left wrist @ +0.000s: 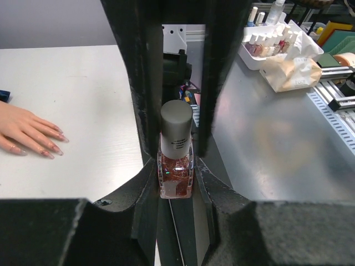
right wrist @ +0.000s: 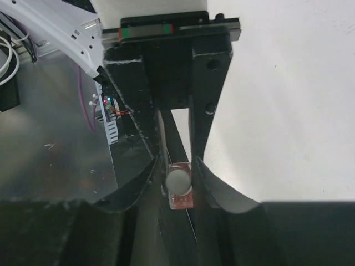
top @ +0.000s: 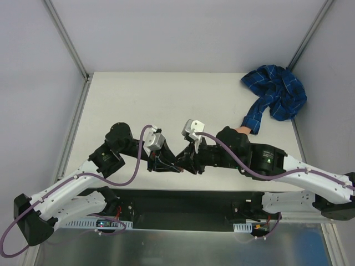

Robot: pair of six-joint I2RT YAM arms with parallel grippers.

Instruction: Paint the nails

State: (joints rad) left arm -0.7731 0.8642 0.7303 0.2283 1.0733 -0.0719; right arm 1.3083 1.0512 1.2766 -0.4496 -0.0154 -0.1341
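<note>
A small bottle of red glitter polish (left wrist: 176,174) with a grey cap (left wrist: 176,130) stands upright between the jaws of my left gripper (left wrist: 176,172), which is shut on its glass body. My right gripper (right wrist: 178,173) reaches in from the right, tilted slightly down, with its fingers closed on either side of the grey cap (right wrist: 178,180). Both grippers meet near the table's front edge (top: 173,162). The fake hand (left wrist: 25,130) lies flat on the white table, its long pinkish nails (left wrist: 55,141) pointing to the front left. In the top view the hand (top: 241,131) is mostly hidden behind my right arm, and its blue plaid sleeve (top: 274,98) trails to the back right corner.
A white tray (left wrist: 250,57) with several polish bottles and a packet of wipes (left wrist: 291,72) sit on the metal bench off the table. Grey walls and metal posts (top: 69,41) close in the table on three sides.
</note>
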